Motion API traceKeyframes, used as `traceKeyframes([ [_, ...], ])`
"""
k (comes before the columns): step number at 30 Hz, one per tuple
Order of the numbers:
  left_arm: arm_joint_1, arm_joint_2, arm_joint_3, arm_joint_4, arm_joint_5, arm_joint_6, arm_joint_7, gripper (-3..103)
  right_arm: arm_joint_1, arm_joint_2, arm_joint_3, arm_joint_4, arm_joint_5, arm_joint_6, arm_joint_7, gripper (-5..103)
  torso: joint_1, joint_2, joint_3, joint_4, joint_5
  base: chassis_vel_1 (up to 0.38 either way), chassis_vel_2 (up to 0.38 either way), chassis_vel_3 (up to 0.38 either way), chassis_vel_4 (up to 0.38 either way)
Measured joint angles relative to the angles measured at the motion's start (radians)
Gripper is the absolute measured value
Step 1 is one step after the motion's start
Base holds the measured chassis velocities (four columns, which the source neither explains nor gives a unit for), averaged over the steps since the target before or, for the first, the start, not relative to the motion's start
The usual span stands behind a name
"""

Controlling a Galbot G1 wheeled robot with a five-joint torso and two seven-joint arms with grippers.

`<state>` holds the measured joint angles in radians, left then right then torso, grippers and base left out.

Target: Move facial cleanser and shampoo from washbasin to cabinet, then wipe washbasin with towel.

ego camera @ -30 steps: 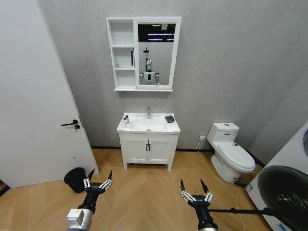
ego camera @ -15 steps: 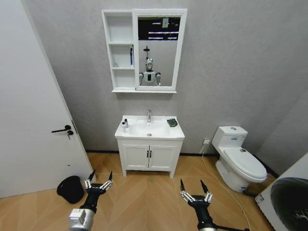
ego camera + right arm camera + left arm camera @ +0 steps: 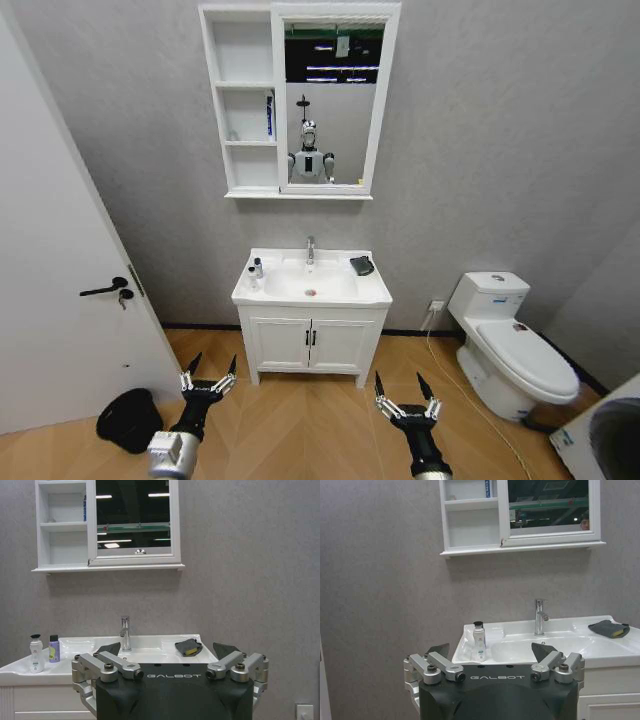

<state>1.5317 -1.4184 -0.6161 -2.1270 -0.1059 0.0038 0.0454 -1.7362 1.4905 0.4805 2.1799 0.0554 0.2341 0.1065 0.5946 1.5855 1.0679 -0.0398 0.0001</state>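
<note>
Left gripper [image 3: 206, 384] level in the air above washbasin rim height, fingers spread, holding nothing. Right gripper [image 3: 406, 406] same: level, spread, nothing in it. Both well short of the washbasin [image 3: 375, 292], pointing at it.

On the washbasin: two small bottles at the left edge, a white bottle [image 3: 35, 654] with dark cap and a purple bottle [image 3: 54, 648] just beside it. Likely the cleanser and shampoo, can't tell which is which. Towel [image 3: 361, 265] sits at the right back corner, beside the tap [image 3: 310, 249]. It shows a yellow underside in the right wrist view.

Cabinet [image 3: 233, 120] on the wall above the washbasin, three niches in the left column, mirror on the right. Middle niche has a thin blue item [image 3: 269, 114] at its right side.

Step, my read: approach phase, nothing grasped yet. Next needs the base closer to the washbasin, then a grasp on one bottle. The bottles stand close together, so finger clearance is tight.
</note>
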Motion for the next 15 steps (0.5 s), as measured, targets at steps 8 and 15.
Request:
traceKeyframes([
  [8,0.001,-0.004,0.005,0.0,0.004,0.0,0.0,90,0.003,-0.006,0.0,0.0,0.0,0.0,0.0,100,0.0,0.0,0.0,-0.0004,-0.0002,-0.196,0.185,0.192,-0.192],
  [15,-0.004,-0.007,0.011,0.003,0.009,0.001,0.0,90,0.006,-0.009,0.003,0.003,0.004,0.0,0.001,100,0.0,0.0,0.0,-0.0005,-0.0004,-0.196,0.202,0.201,-0.194],
])
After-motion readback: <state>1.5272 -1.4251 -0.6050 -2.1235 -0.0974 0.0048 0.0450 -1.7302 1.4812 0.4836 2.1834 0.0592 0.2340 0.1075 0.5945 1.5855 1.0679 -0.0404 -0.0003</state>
